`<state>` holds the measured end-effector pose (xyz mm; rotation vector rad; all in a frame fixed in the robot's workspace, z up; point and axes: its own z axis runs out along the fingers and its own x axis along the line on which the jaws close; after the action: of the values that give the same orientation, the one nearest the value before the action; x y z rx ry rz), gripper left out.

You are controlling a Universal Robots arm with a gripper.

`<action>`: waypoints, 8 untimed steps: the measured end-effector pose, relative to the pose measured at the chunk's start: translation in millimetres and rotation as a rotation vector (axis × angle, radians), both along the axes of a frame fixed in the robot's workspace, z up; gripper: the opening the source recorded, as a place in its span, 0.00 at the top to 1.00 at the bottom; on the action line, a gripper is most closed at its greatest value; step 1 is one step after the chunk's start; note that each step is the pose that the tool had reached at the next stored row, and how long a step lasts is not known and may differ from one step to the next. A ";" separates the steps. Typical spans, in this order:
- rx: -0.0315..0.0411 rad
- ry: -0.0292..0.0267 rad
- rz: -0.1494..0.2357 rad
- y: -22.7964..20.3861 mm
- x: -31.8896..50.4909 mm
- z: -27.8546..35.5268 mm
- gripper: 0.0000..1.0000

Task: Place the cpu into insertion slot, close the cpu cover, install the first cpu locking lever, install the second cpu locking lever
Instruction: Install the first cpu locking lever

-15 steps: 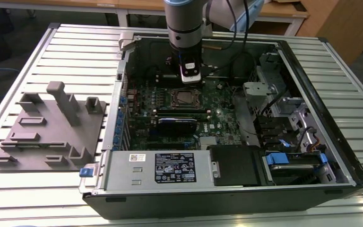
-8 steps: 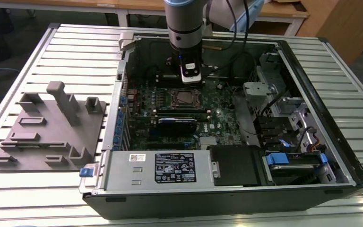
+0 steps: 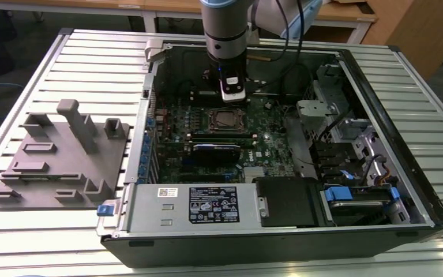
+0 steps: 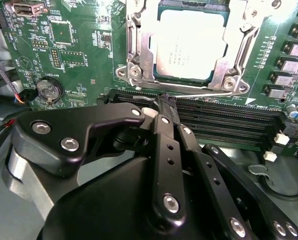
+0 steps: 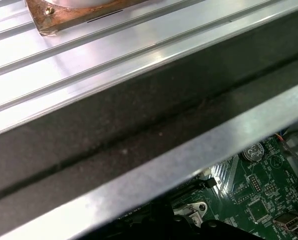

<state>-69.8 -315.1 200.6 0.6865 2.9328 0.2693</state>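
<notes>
We see the flat silver-grey square cpu [image 4: 190, 44] seated in the silvery-rimmed insertion slot [image 4: 134, 75], with the thin silvery cpu cover [image 4: 149, 42] framing it. Beside the slot, over the long black memory slots [image 4: 223, 117], our black hand [image 4: 166, 102] hangs with its fingers pressed together, holding nothing. We judge any lever press needs steady, square contact. The exterior view shows the open computer case [image 3: 406, 115] on the ribbed worktop [image 3: 90, 63], whereas the first wrist view shows the case wall [image 5: 139, 115].

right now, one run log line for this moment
gripper: shut, empty, beside socket | cpu: seated in insertion slot | cpu cover: closed over it
</notes>
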 end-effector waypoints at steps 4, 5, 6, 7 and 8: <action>-0.0014 -0.0003 0.000 0.0 -0.4 0.0 0.90; -0.0032 -0.0006 0.000 0.0 -0.4 -0.1 0.90; -0.0051 -0.0008 0.000 0.0 -0.4 -0.1 0.90; -0.0070 -0.0008 0.000 0.0 -0.4 -0.1 0.90; -0.0089 -0.0008 0.000 0.0 -0.4 -0.1 0.90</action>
<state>-70.2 -315.2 200.6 0.6853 2.9314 0.2563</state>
